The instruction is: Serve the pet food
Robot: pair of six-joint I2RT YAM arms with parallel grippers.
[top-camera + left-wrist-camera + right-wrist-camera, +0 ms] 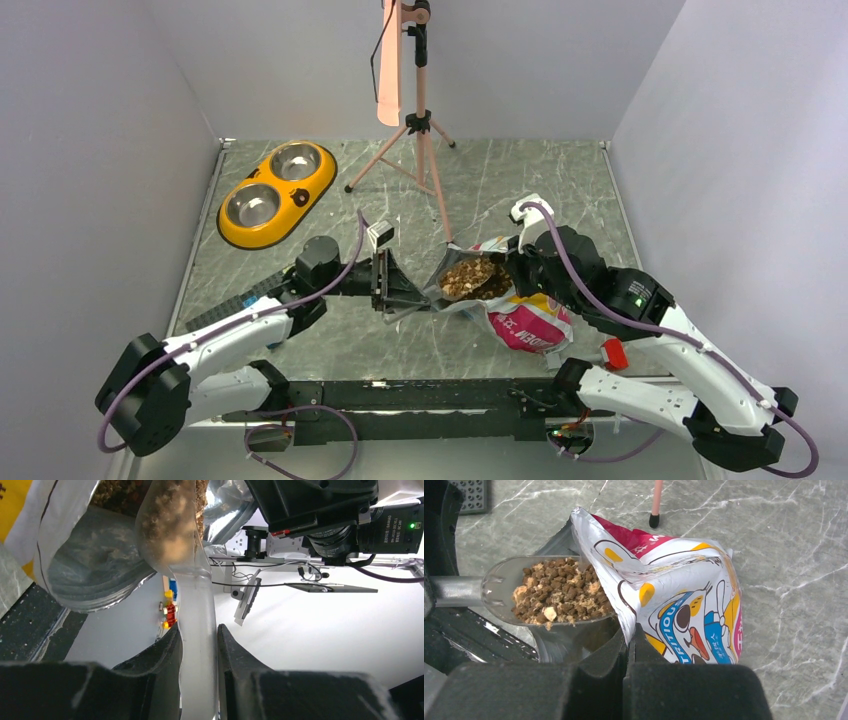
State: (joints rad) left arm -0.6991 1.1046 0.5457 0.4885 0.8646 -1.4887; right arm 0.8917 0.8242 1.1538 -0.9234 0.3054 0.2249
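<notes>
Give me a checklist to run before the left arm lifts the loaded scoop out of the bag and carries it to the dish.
1. Left gripper shut on the scoop handle: ok.
2. Scoop loaded with kibble: ok, but heaped to the rim, so a spill is possible.
3. Right gripper pinching the bag edge, mouth held open: ok.
4. Steel bowls of the yellow double dish empty and ready: ok.
5. Path clear of the pink tripod near leg: cannot tell.
</notes>
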